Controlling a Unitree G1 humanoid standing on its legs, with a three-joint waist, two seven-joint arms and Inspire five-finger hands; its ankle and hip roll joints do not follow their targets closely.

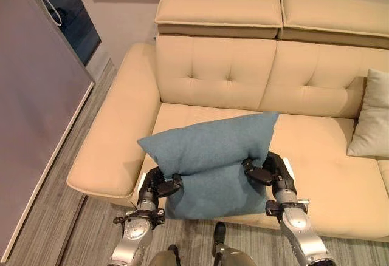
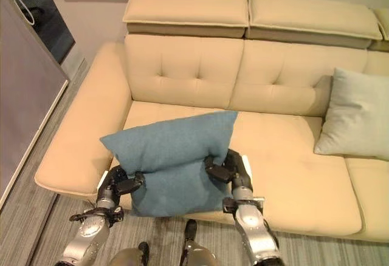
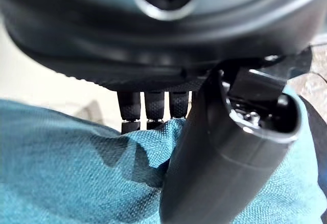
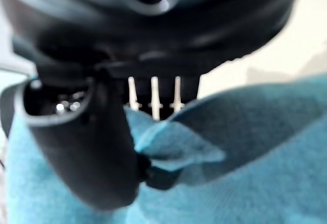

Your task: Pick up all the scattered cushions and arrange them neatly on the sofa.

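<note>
Light: we see even, soft indoor light over the beige sofa point(image 1: 243, 71), warm in tone.
Shadows: faint ones lie under the headrests and beneath the blue cushion point(image 1: 209, 160).
Glare: we find small bright glints on the left hand point(image 3: 225, 147).
Focus: both eye views are sharp; we see the right hand point(image 4: 87, 147) blurred at close range.

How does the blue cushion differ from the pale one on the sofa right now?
The blue cushion is teal-blue; the pale cushion is light grey. The blue cushion is pinched at both sides by the left robot hand and the right robot hand, folded across its middle, at the seat's front edge; the pale cushion leans untouched against the sofa backrest, farther right. Both are soft and roughly square.
</note>
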